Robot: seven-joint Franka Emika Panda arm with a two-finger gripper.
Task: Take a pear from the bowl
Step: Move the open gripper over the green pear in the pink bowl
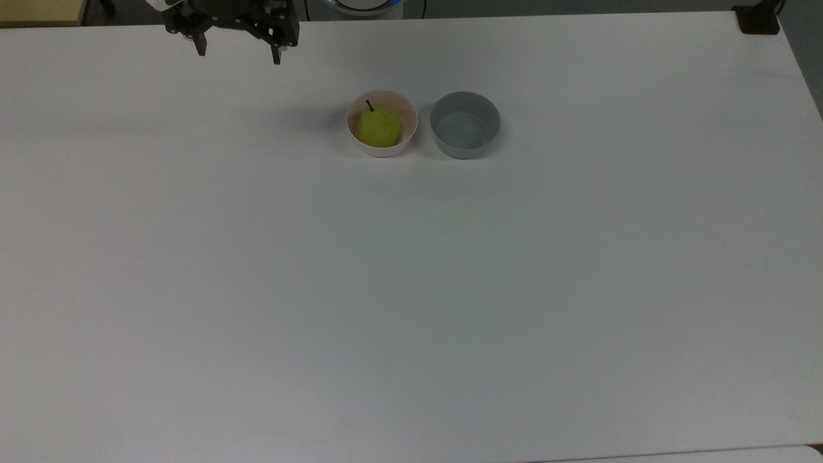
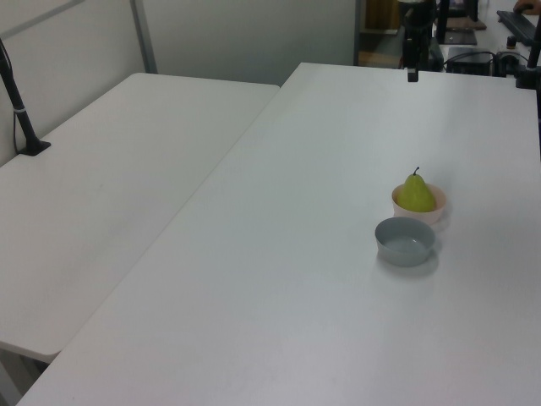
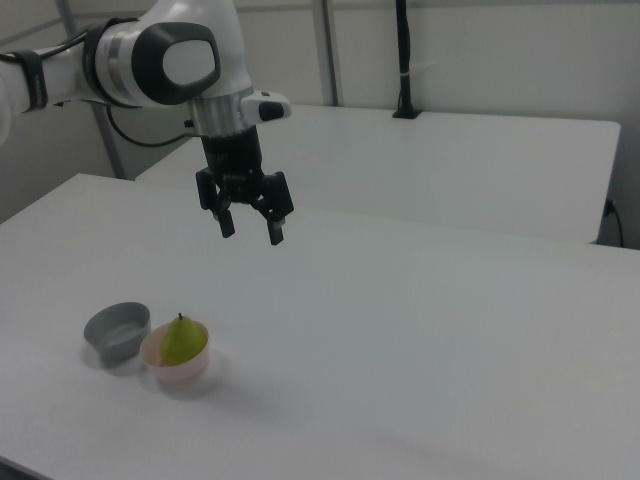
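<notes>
A broad white table (image 1: 411,289) carries the scene, with a second white table (image 2: 101,194) beside it and pale partition walls (image 3: 480,50) behind. The white arm (image 3: 150,62) hangs its gripper (image 3: 251,231) in the air, fingers spread and holding nothing. Well apart, lower and toward the right view's left, the pink bowl (image 3: 180,368) holds the upright pear (image 3: 183,340), beside a grey bowl (image 3: 117,332).
</notes>
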